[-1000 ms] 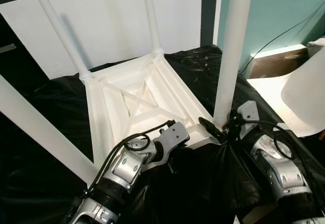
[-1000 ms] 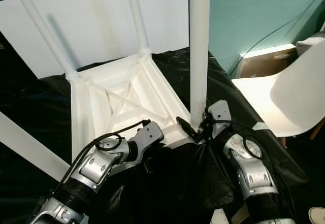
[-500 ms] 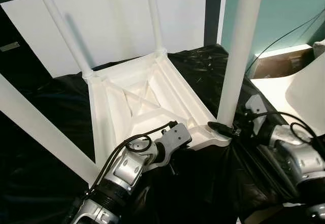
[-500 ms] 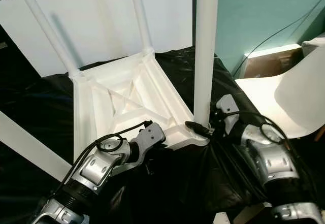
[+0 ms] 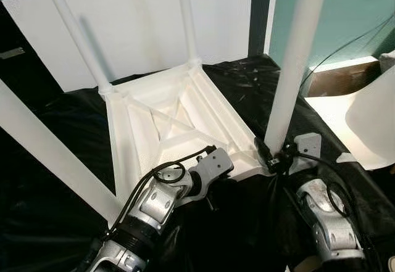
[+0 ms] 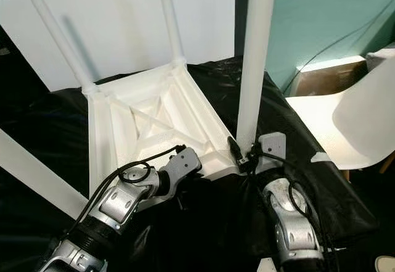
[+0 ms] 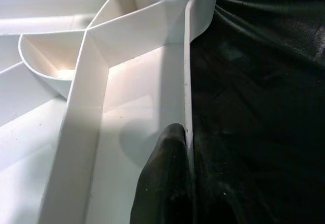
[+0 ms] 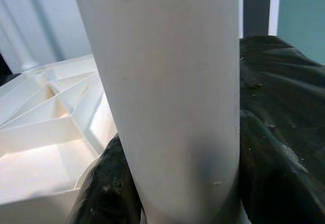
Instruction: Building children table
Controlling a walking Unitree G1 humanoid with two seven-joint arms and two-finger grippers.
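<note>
The white children's table [image 5: 166, 118] lies upside down on a black cloth, its legs pointing up. My left gripper [image 5: 208, 193] is shut on the table's near rim; in the left wrist view one black finger [image 7: 165, 178] presses the inner side of that rim wall [image 7: 186, 82]. My right gripper [image 5: 272, 155] is shut on the base of the near right leg [image 5: 296, 62], where it meets the corner socket. In the right wrist view that leg [image 8: 167, 82] stands between the two black fingers [image 8: 106, 188].
Black cloth [image 5: 55, 118] covers the surface around the table. A white chair [image 5: 376, 118] stands close on the right, with a brown box [image 5: 336, 78] and a cable behind it. A white panel [image 5: 136, 31] stands at the back.
My right forearm has swung from the right side to below the leg's base, the gripper staying on the leg. The leg leans slightly more right. The left arm holds still.
</note>
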